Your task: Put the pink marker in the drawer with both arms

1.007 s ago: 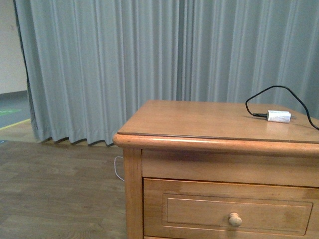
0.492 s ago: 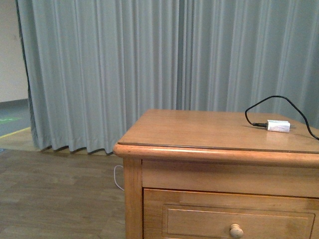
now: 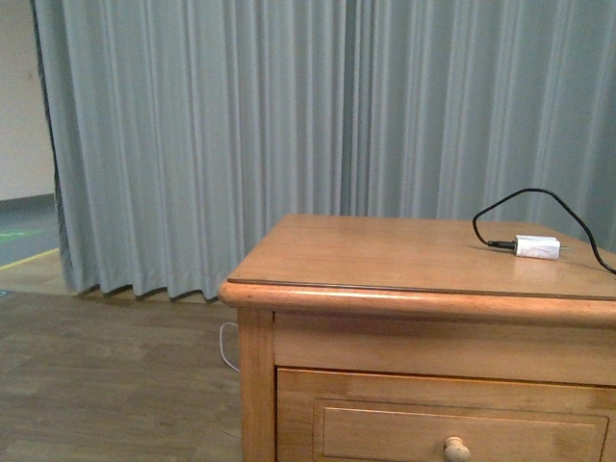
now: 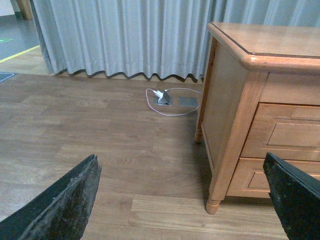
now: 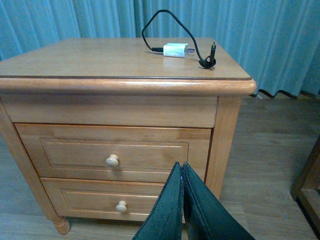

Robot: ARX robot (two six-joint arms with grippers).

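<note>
On the cabinet [image 5: 75,60] top lie only a white charger [image 5: 175,50] and its black cable [image 5: 165,20]; the pink marker shows in no view, and the upper drawer [image 5: 115,152] is closed. Right gripper [image 5: 182,200] has its fingers pressed together on nothing, low before the drawers; left gripper [image 4: 180,200] gapes wide, empty, over the floor beside the cabinet. I'd find the marker first, then have one arm pull the knob [image 5: 112,160] straight out
</note>
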